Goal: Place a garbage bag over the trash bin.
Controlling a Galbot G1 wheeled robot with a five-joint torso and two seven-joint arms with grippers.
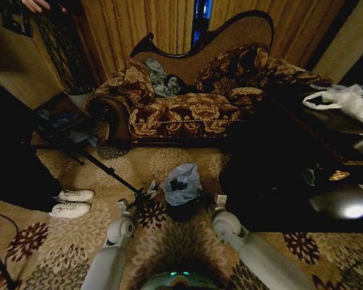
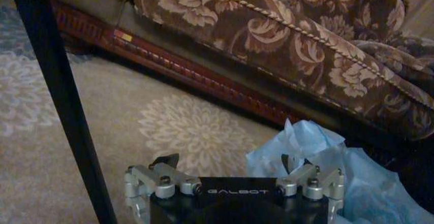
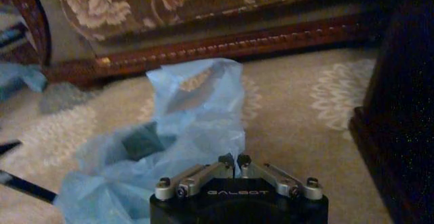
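The small black trash bin (image 1: 181,212) stands on the carpet just ahead of me. The pale blue garbage bag (image 1: 181,183) is bunched on top of it and rises in a crumpled peak. My left gripper (image 1: 146,194) hovers at the bin's left side. In the left wrist view it (image 2: 227,162) is open, and one finger (image 2: 293,162) is close to the garbage bag (image 2: 332,163). My right gripper (image 1: 209,198) is at the bin's right side. The right wrist view shows it (image 3: 234,159) shut at the lower edge of the garbage bag (image 3: 196,112).
A floral sofa (image 1: 187,109) runs across the back with a grey-blue garment (image 1: 160,81) on it. A black tripod leg (image 1: 103,164) slants toward the left gripper. White shoes (image 1: 72,202) lie at left. A dark table (image 1: 278,181) at right carries a white plastic bag (image 1: 351,99).
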